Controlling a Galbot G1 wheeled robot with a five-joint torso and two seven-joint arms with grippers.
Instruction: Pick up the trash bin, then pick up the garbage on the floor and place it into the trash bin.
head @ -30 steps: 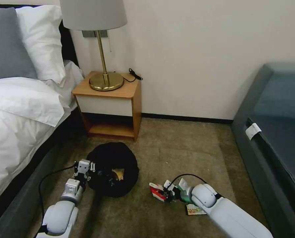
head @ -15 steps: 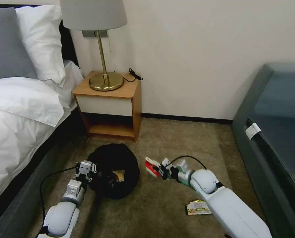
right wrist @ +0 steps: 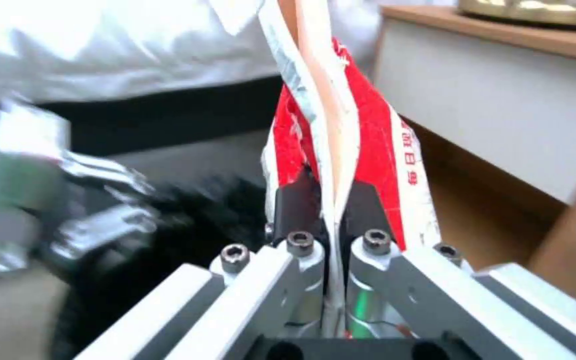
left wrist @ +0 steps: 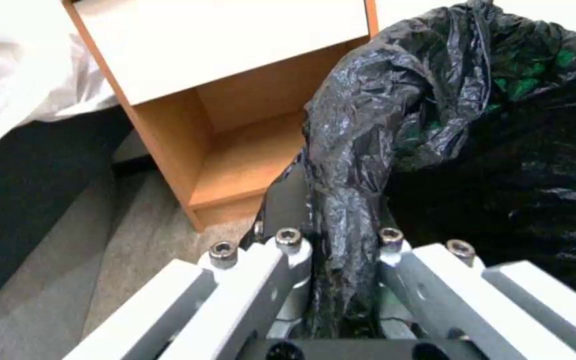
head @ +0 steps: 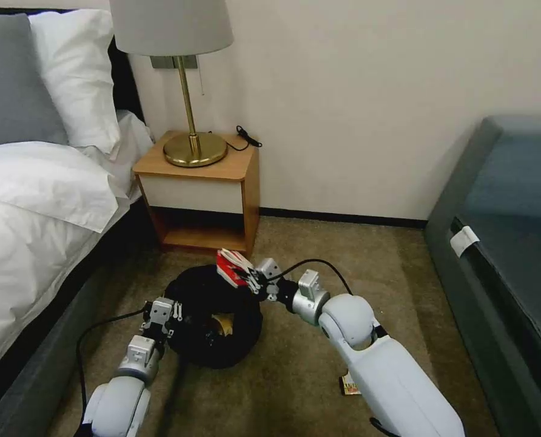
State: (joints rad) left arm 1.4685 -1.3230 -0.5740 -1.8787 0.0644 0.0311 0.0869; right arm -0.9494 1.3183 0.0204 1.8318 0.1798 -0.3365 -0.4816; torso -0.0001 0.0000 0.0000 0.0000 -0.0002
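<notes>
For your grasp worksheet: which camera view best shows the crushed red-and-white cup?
The right wrist view: the cup sits close up, pinched flat in the right hand. The head view shows the cup small, over the bin's far rim. The left wrist view gives black bag, not cup.

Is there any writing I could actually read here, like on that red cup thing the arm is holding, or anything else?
Crushed red-and-white paper cup, pinched in the right gripper: a column of small red characters down its white band, readable in part (每日…).
Snack wrapper on the carpet behind the right arm: yellow print, too small to read.
Nothing else legible.
</notes>
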